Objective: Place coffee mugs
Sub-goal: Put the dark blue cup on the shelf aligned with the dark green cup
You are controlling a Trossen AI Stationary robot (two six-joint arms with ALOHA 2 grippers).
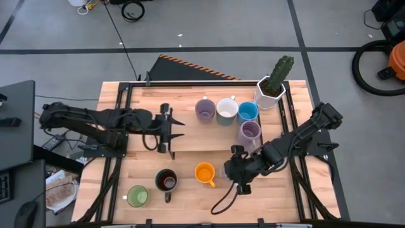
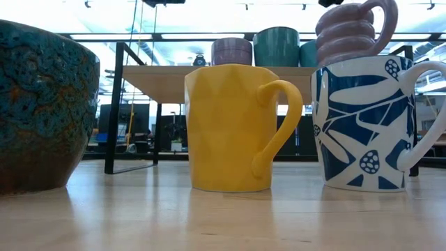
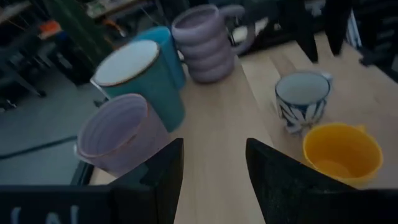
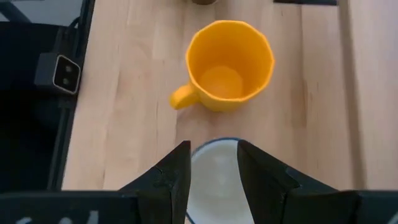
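The orange mug, faceted, stands upright near the table's front middle. Just beside it is a white mug with blue leaf pattern, under the right gripper, whose fingers are above it, slightly apart. The left gripper hovers mid-table, fingers apart and empty. No readable writing

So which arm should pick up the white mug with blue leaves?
The right, probably. Its end effector hangs directly over the white mug with blue leaves, beside the orange mug. The left end effector is farther off, mid-table.
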